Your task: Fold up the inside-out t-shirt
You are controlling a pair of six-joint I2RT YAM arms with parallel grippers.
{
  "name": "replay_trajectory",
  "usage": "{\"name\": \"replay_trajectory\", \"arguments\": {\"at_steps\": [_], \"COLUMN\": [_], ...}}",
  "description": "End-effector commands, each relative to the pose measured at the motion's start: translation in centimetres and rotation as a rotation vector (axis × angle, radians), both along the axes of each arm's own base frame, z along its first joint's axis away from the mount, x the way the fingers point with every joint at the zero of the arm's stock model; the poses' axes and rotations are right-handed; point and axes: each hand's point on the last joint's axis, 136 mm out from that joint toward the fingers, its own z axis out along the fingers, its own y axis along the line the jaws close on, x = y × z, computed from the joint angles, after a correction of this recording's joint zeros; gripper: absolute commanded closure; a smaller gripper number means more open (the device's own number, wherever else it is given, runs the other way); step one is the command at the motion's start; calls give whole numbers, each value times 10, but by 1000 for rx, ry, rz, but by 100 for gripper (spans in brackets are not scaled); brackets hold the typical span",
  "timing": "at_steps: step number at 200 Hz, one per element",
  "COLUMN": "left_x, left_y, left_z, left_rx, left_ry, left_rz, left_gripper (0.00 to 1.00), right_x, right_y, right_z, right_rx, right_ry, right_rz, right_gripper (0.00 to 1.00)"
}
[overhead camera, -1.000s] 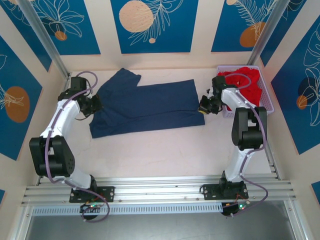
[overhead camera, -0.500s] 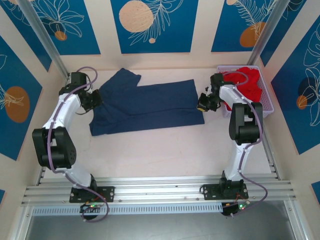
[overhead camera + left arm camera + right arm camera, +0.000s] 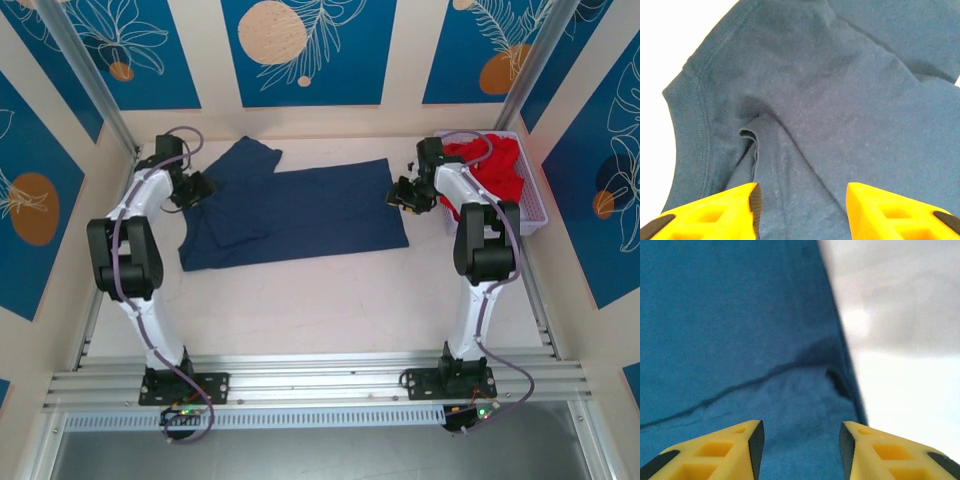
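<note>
In the top view the left gripper [image 3: 197,188] and right gripper [image 3: 400,196] are small and dark, so their jaws cannot be read there. Each wrist view cuts off the yellow fingers [image 3: 715,212] at its lower edge. The wrist views show both pairs of jaws partly open and gripping nothing. The left is over a puckered fold by a ribbed edge of the navy t-shirt [image 3: 300,215], the right over the t-shirt's right edge. Whether any fingertip touches the cloth cannot be told. The t-shirt lies flat between the two grippers.
</note>
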Motion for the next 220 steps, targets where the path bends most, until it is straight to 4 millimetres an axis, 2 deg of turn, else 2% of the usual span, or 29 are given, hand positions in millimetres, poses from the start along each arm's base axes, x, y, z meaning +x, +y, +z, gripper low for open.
{"name": "replay_trajectory", "arguments": {"at_steps": [1, 24, 38, 84, 140, 158, 179, 200, 220], "left_x": [-38, -71, -81, -81, -78, -80, -77, -77, -88], "left_y": [-16, -42, -46, -62, -65, -61, -56, -43, -24], "left_z": [6, -18, -31, -61, -72, -70, -56, -31, -18], "left_rx": [-76, -124, -100, -124, -115, -96, -58, 16, 68], "left_ry": [-29, 13, 38, 96, 127, 122, 79, 11, -23], "left_rz": [7, -29, -38, -83, -94, -92, -96, -84, -37], "left_gripper": [48, 47, 46, 47, 51, 52, 50, 47, 45], "right_x": [-18, -32, -35, -39, -41, -42, -46, -60, -70], "right_y": [20, 35, 40, 45, 45, 53, 89, 147, 200], "right_z": [30, 32, 31, 27, 25, 31, 52, 75, 86], "right_rx": [6, 31, 28, 38, 38, 65, 157, 278, 318], "right_ry": [-93, -98, -93, -80, -70, -94, -205, -299, -381], "right_rz": [61, 92, 111, 126, 126, 153, 274, 430, 571], "right_gripper": [52, 51, 51, 51, 51, 52, 52, 52, 52]}}
